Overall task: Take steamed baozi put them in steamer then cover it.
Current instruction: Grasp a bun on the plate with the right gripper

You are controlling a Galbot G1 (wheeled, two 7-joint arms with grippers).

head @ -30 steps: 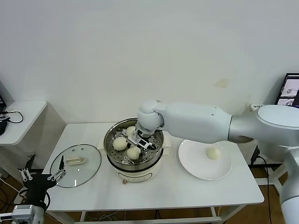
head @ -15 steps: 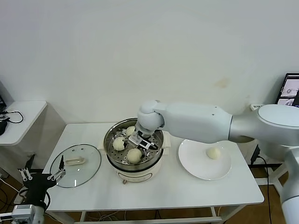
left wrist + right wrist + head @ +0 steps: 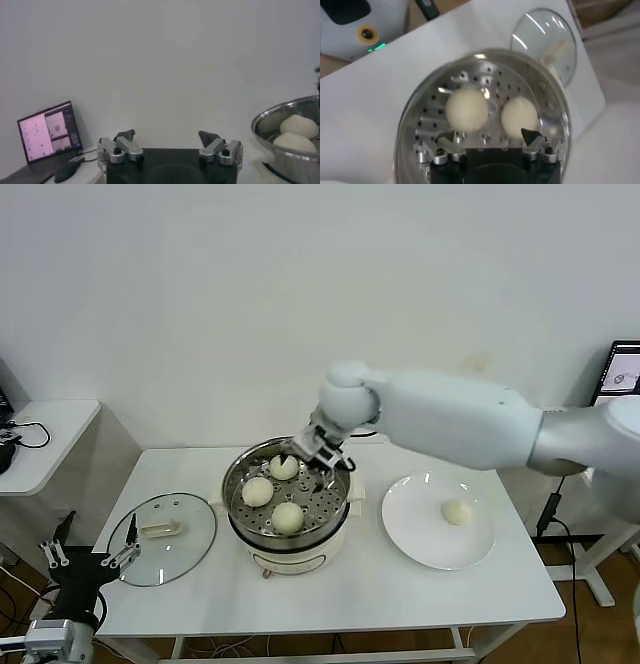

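A: What's on the tabletop (image 3: pixel 400 594) rn?

B: Biggest thing is the steamer (image 3: pixel 288 536), lower centre of the head view, shiny steel pot on a cream base. Perforated tray inside w/ three steamed baozi (image 3: pixel 288 516) on it: one near the front, one to its left, one toward the back.

A: And the 4th?

B: On the white plate (image 3: pixel 420 546), right of the steamer, apart from it. Fourth bun (image 3: pixel 457 511) sits toward the plate's right side, nothing touching it.

A: Cover?

B: Off the pot. The cover (image 3: pixel 190 549) lies flat on the tabletop left of the steamer, glass w/ a cream handle at its middle, near the pot but not on it.

A: Arms?

B: Right arm reaches in from the right edge of the frame, big white sleeve across the upper middle. Right claw (image 3: pixel 318 454) hangs over the steamer's back rim, fingers spread, nothing between them. In the right wrist view the claw (image 3: pixel 489 139) looks straight down into the pot, two buns just below its tips, no contact that I can see.

A: Left one?

B: Parked, bottom left corner, beside the tabletop's left edge. Left claw (image 3: pixel 92 560) is spread wide too, empty. Left wrist view shows its fingers (image 3: pixel 122 146) apart, w/ the steamer's rim at the right edge and a laptop (image 3: pixel 47 134) lower left.
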